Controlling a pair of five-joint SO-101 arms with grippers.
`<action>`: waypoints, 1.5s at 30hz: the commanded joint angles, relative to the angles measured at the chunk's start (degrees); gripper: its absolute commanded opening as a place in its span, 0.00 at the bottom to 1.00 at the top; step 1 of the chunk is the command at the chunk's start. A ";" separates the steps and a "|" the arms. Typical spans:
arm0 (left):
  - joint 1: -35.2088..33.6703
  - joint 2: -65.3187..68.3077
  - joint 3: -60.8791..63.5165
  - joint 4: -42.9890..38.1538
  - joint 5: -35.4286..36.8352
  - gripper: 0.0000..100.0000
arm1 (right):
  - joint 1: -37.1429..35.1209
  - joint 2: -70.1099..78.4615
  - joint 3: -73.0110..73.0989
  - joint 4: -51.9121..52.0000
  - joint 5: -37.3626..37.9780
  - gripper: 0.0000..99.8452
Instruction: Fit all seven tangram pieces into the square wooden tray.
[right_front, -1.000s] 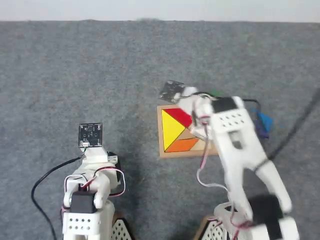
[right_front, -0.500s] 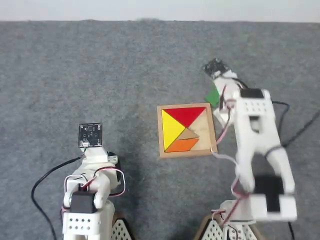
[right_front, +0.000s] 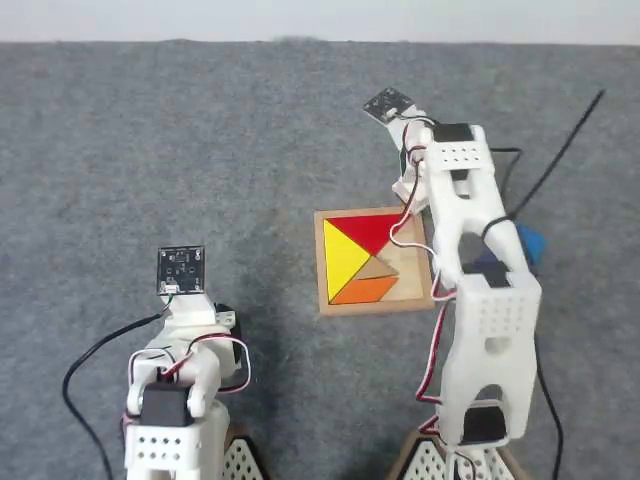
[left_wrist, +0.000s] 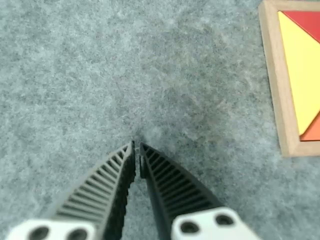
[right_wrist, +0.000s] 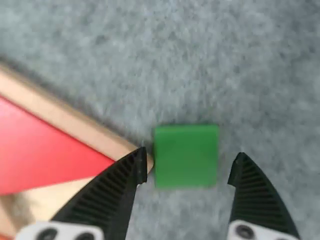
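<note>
My high camera looks steeply down on tabletop (right_front: 150, 130) from well above, wide enough to take in both arms. Left wrist camera rides low and close, sighting along left pincer (left_wrist: 136, 147). Right wrist camera does likewise over right pincer (right_wrist: 190, 155). Wooden tray (right_front: 322, 270) edge is common to all three views.

No writing or number can be read anywhere. The small black square circuit board (right_front: 181, 270) atop the left arm and the matching black board (right_front: 386, 104) on the right arm carry tiny pale marks, too small to make out. The light square wooden tray (right_front: 319, 262) shows a plain rim.
</note>
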 joint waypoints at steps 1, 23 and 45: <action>-0.35 -1.14 -0.66 0.09 -0.62 0.01 | 0.92 2.07 -6.68 0.66 0.88 0.27; -0.35 -1.14 -0.66 0.09 -0.62 0.01 | 6.73 4.00 -7.56 2.59 2.02 0.09; -0.35 -1.14 -0.66 0.09 -0.62 0.01 | -2.68 -31.52 6.95 21.58 0.18 0.01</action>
